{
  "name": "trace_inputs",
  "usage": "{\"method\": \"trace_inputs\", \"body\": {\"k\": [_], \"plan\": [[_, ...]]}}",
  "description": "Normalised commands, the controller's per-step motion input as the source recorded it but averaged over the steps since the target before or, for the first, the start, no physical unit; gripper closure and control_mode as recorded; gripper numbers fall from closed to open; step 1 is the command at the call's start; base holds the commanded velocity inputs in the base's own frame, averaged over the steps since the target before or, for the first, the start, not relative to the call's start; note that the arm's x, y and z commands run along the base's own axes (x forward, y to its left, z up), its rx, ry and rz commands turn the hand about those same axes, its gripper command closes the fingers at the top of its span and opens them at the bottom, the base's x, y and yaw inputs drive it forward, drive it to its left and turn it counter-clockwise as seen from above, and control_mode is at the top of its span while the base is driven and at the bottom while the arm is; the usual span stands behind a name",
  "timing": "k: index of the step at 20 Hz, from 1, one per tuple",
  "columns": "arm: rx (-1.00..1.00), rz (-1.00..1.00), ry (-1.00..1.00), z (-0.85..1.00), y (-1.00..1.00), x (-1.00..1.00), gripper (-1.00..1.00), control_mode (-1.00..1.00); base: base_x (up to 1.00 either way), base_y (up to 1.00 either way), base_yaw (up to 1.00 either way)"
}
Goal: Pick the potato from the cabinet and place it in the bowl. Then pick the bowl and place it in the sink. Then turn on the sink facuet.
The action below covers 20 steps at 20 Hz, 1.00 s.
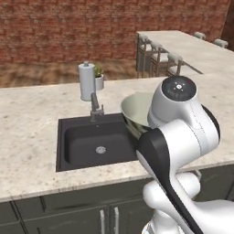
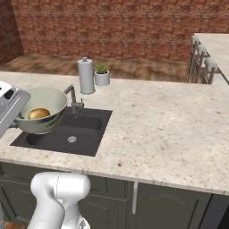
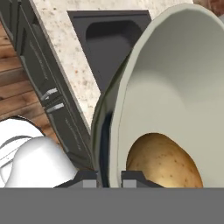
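Hand view: fingers (image 3: 109,178) clamped on bowl (image 3: 175,87) rim, potato (image 3: 164,162) inside just beside them. Bowl airborne over sink (image 2: 62,132), tilted; basin open below, faucet (image 2: 73,97) near far rim, worktop (image 2: 170,129) beyond.

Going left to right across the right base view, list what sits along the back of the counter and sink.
bowl holding the potato → sink faucet → paper-towel holder → potted plant → bar stools

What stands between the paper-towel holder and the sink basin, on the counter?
The sink faucet stands there, at the back rim of the sink, just in front of the paper-towel holder. The left base view shows it, and so does the right base view.
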Motion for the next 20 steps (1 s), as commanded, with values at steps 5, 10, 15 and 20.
{"method": "trace_inputs", "body": {"k": [5, 10, 15, 20], "plan": [[0.0, 0.0, 0.0, 0.0, 0.0, 0.0, 1.0, 1.0, 0.29, -0.17, 0.0], [0.0, 0.0, 0.0, 0.0, 0.0, 0.0, 1.0, 1.0, 0.41, -0.1, 0.0], [0.0, 0.0, 0.0, 0.0, 0.0, 0.0, 1.0, 1.0, 0.41, -0.02, 0.0], [0.0, 0.0, 0.0, 0.0, 0.0, 0.0, 1.0, 1.0, 0.37, 0.0, 0.0]]}}
